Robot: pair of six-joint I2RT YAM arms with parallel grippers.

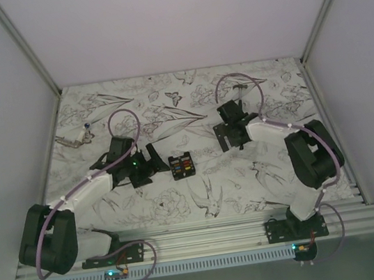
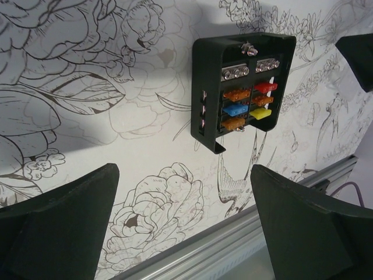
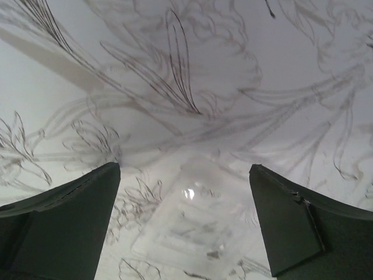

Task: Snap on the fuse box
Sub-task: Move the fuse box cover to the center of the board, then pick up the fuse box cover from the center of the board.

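The fuse box (image 1: 182, 165) lies flat near the middle of the table, a small black box with blue, yellow and orange fuses on its face. In the left wrist view the fuse box (image 2: 242, 93) sits ahead of my left gripper (image 2: 184, 167), which is open, holds nothing and stands apart from the box. From above, my left gripper (image 1: 152, 165) is just left of the box. My right gripper (image 1: 226, 128) hovers behind and to the right of the box. It is open too, and a clear plastic cover (image 3: 195, 227) lies on the table between the fingers of my right gripper (image 3: 184, 166), untouched.
A small metallic object (image 1: 74, 138) lies at the back left of the flower-patterned table (image 1: 189, 104). An aluminium rail (image 1: 202, 240) runs along the near edge by the arm bases. White enclosure walls close in the sides and back.
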